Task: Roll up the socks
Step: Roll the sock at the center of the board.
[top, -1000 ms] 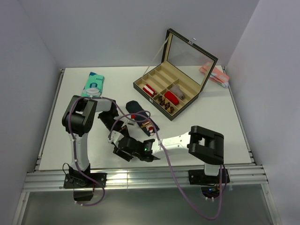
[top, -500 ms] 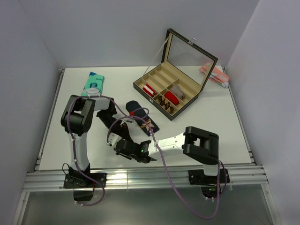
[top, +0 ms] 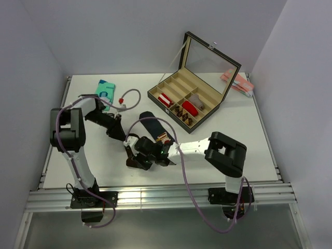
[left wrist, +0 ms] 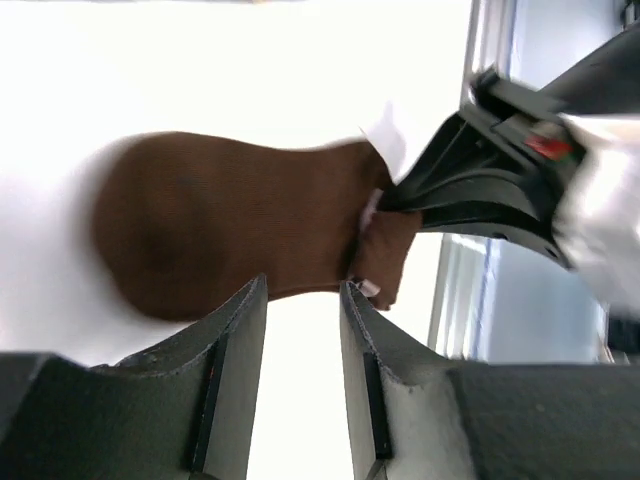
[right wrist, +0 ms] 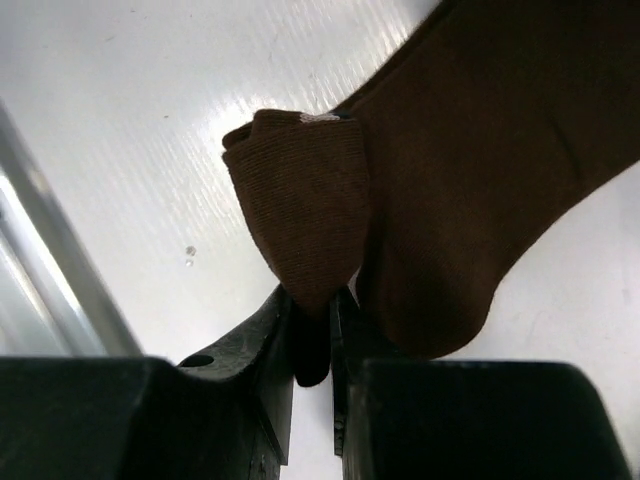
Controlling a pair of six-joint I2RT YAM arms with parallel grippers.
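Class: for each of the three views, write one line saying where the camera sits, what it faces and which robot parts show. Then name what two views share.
Top external: above and behind the bases, looking down on the table; left arm and right arm both show.
Left wrist: on the left wrist, looking past the open left claw at the brown sock.
Right wrist: on the right wrist, looking along the right claw, shut on the sock's folded end.
Shared: both wrist views show that brown sock.
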